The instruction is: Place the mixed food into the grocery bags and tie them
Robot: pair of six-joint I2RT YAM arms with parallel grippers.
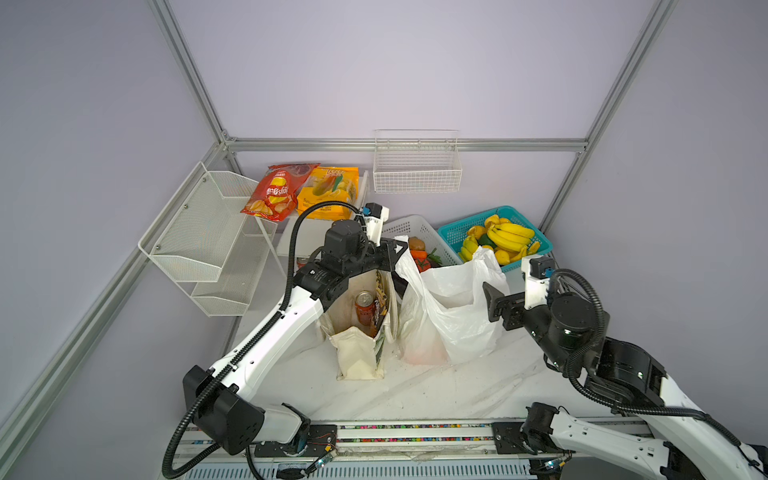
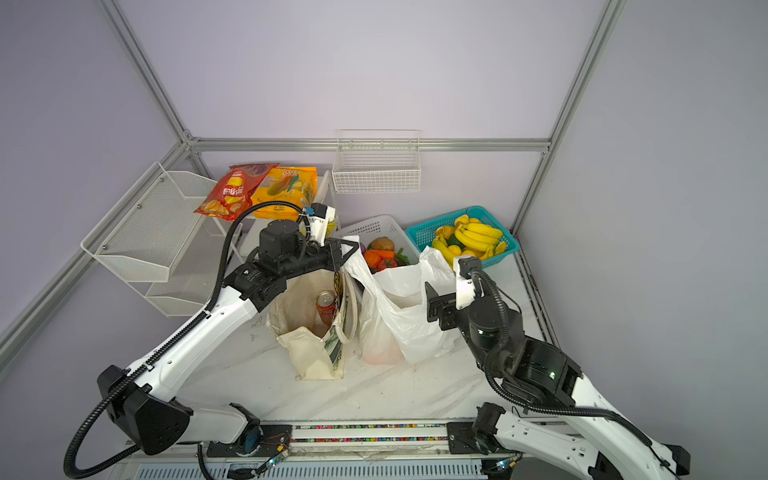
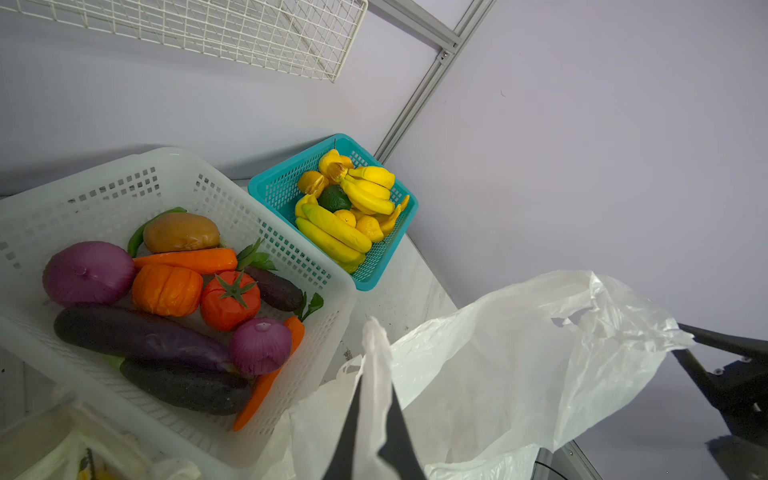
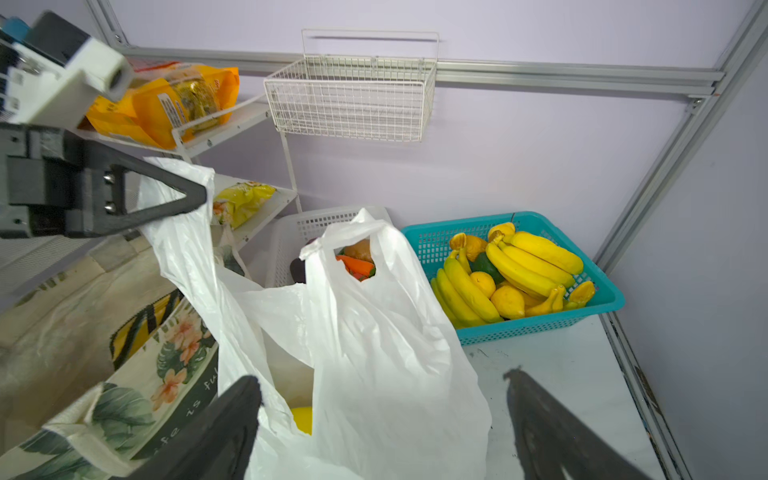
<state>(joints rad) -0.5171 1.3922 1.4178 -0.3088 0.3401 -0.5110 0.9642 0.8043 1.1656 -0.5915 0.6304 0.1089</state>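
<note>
The white plastic carrier bag [image 1: 453, 316] stands open at mid-table, beside the cream tote [image 1: 357, 357]. My left gripper [image 1: 397, 249] is shut on one loop handle of the plastic bag [image 3: 519, 353] and holds it up; in the left wrist view the film is pinched between the dark fingers [image 3: 353, 415]. The bag's other handle [image 4: 353, 232] stands free. My right gripper [image 4: 382, 386] is open, level with the bag's right side. A yellow-orange round fruit [image 4: 301, 417] shows inside the bag. In the tote stand the reddish can [image 1: 365, 307] and the black packet with yellow zigzags [image 4: 141, 324].
A white lattice basket [image 3: 124, 187] of vegetables sits right behind the bags, with a teal basket [image 1: 494, 237] of bananas to its right. A white mesh rack [image 1: 208, 241] at the left back carries a red crisp packet [image 1: 276, 193] and a yellow packet [image 1: 328, 191]. A wire basket [image 1: 417, 166] hangs on the wall.
</note>
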